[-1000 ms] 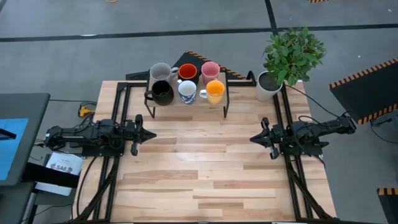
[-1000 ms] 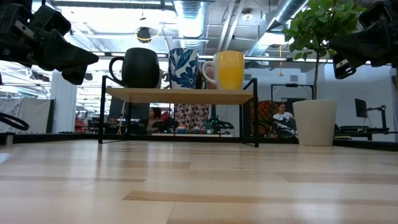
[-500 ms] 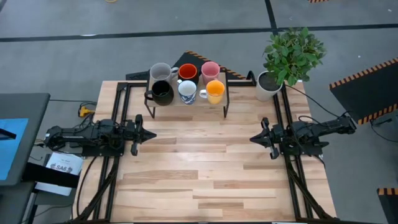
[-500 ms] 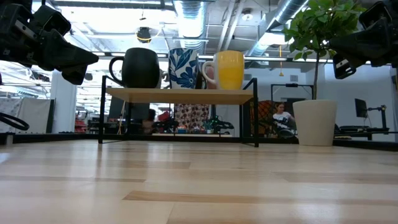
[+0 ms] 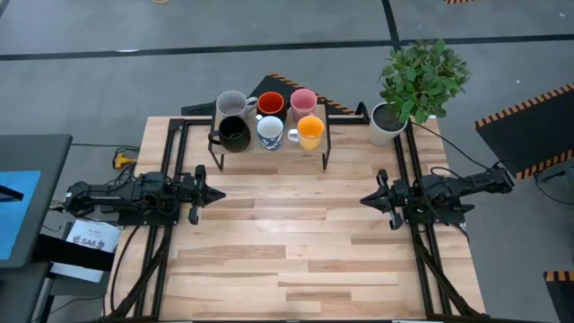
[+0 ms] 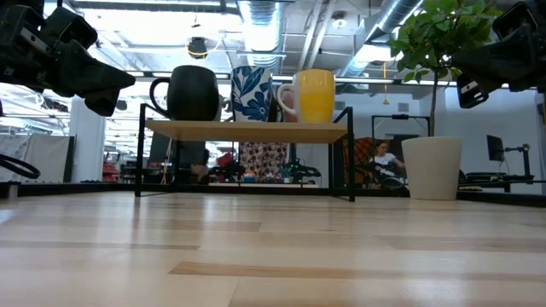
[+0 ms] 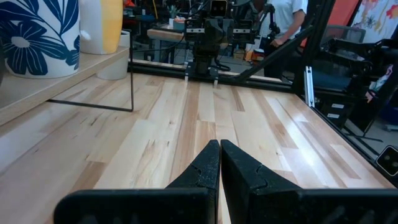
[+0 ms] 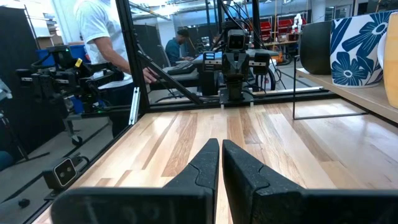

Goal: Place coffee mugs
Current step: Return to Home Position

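Observation:
Several coffee mugs stand on a low wooden shelf [image 6: 247,130] with black wire legs at the table's far middle. In the back row are a grey mug [image 5: 231,101], a red-orange mug [image 5: 270,103] and a pink mug [image 5: 302,99]. In the front row are a black mug [image 5: 235,133], a white mug with a blue pattern [image 5: 270,132] and a yellow-orange mug [image 5: 310,131]. My left gripper [image 5: 220,194] hovers level at the table's left side, shut on nothing. My right gripper [image 5: 362,199] faces it from the right side, shut as well [image 8: 221,144].
A white pot with a green plant [image 5: 388,124] stands at the far right corner. Black frame rails [image 5: 170,161] run along both sides of the table. Bare wooden tabletop [image 5: 287,224] lies between the arms. People [image 8: 102,25] show in the room beyond.

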